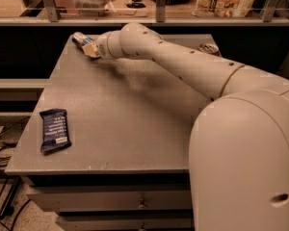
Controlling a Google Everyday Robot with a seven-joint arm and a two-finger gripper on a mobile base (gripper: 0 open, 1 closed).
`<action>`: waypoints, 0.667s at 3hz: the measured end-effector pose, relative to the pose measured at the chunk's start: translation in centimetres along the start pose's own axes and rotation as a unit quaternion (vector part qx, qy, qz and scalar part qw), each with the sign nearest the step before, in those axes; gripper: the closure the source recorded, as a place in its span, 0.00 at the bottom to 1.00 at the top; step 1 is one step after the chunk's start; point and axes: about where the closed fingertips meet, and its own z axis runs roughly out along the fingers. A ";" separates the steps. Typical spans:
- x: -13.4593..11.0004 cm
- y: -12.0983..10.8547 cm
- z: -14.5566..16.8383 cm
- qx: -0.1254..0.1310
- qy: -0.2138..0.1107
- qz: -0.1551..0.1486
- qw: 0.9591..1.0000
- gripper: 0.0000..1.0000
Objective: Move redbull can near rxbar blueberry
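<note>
The redbull can (79, 38), slim, blue and silver, is at the far left back corner of the grey table (135, 109), and it looks tilted. My gripper (90, 48) is right at the can, reaching it from the right at the end of my long white arm (183, 61); my finger pads show at the can's right end. The rxbar blueberry (54, 130), a flat dark navy bar with white lettering, lies near the table's front left edge, far from the can and the gripper.
The top of a wider can (209, 47) shows behind my arm at the back right. A railed shelf (159, 18) with boxes and packages runs behind the table. Drawers (111, 201) sit under the tabletop. Cables (2, 143) lie on the floor at the left.
</note>
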 end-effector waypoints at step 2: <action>-5.1 1.4 -4.1 -0.009 -0.016 -0.072 0.997 1.00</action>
